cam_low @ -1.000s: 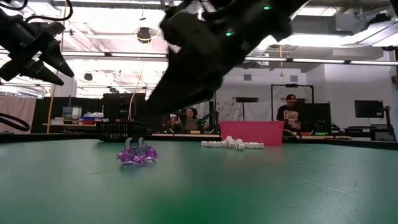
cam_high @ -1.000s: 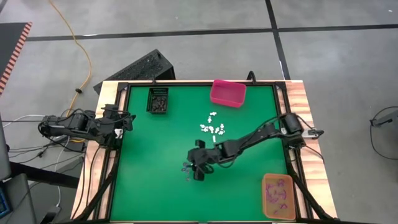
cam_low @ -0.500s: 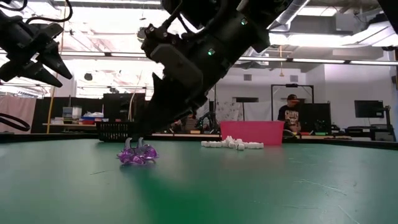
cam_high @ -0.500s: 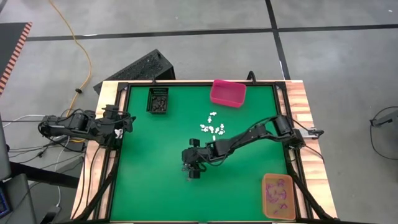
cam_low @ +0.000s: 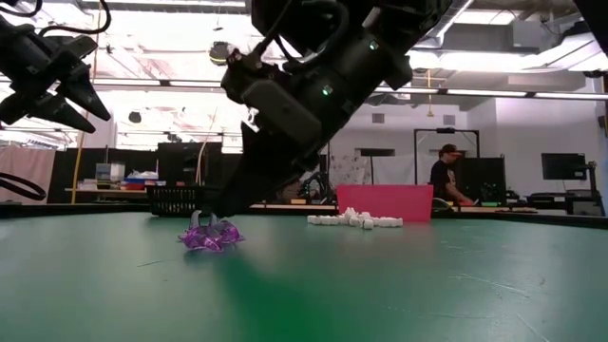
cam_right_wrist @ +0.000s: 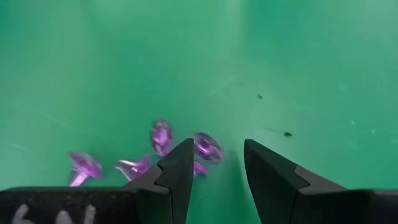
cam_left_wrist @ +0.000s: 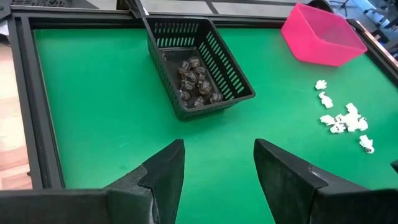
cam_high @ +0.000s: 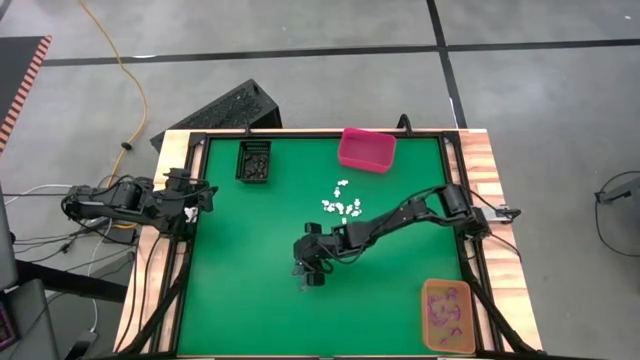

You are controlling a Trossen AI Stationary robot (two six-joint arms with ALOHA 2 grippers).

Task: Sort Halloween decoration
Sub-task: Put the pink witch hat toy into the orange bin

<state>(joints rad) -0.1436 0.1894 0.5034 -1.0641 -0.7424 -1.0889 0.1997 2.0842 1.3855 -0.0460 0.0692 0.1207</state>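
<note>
The right hand [cam_high: 303,276] hangs low over the middle of the green table [cam_high: 230,300], fingers parted and empty, the cluster of purple trinkets [cam_right_wrist: 160,152] directly under its fingertips; the left hand [cam_left_wrist: 217,163], also open, waits far off.

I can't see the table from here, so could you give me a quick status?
Right gripper open, low over purple trinkets. Left gripper open, parked at table edge. Nothing in the way.

Green table [cam_high: 240,240]; purple trinkets [cam_right_wrist: 163,138]; white trinkets [cam_high: 343,207]; pink bin [cam_high: 366,149]; blk basket [cam_high: 254,161].
</note>
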